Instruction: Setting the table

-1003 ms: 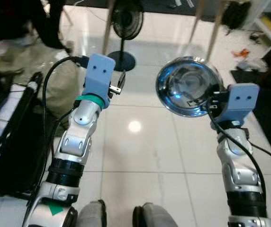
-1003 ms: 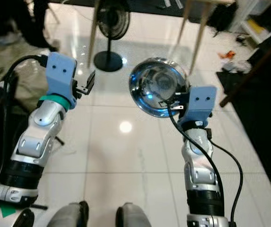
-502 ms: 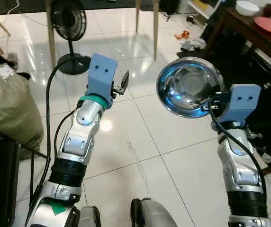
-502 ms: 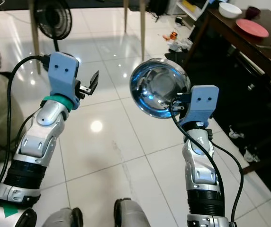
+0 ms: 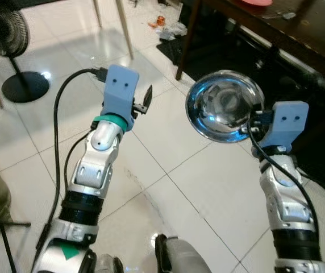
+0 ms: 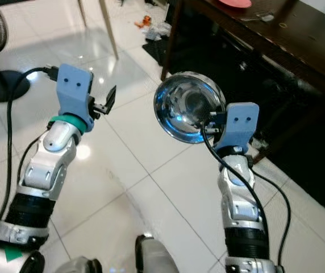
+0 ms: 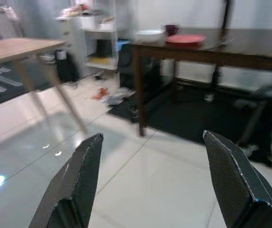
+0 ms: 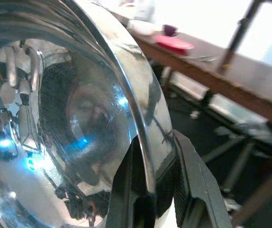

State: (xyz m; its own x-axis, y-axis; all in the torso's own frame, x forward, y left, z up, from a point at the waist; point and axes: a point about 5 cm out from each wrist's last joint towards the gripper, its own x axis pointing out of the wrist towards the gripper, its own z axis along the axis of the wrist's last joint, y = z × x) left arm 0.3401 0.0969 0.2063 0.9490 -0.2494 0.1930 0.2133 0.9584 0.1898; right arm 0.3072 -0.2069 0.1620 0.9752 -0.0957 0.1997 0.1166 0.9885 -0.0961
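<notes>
My right gripper (image 5: 252,126) is raised at chest height and shut on the rim of a shiny steel bowl (image 5: 224,105), which stands on edge with its hollow facing me. Up close, the steel bowl (image 8: 74,114) has its rim pinched between the two black fingers (image 8: 140,190). My left gripper (image 5: 146,101) is held up on the other side, open with nothing between its fingers (image 7: 76,180). A dark wooden table (image 6: 287,28) stands ahead to the right, carrying a red plate (image 6: 234,3). The same dark table (image 7: 207,45) bears the red plate (image 7: 187,39), a white bowl (image 7: 149,34) and a dark cup (image 7: 172,29).
Glossy white floor tiles (image 5: 168,187) lie below me. A black standing fan (image 5: 6,40) is at the far left. Light wooden table legs (image 5: 123,25) rise ahead, with clutter (image 5: 168,31) on the floor near the dark table's leg (image 5: 186,40). Shelving (image 7: 86,33) stands in the background.
The whole view has swung to the right: the fan slid off to the left and the dark table came closer. Both arms keep their pose, the bowl still held.
</notes>
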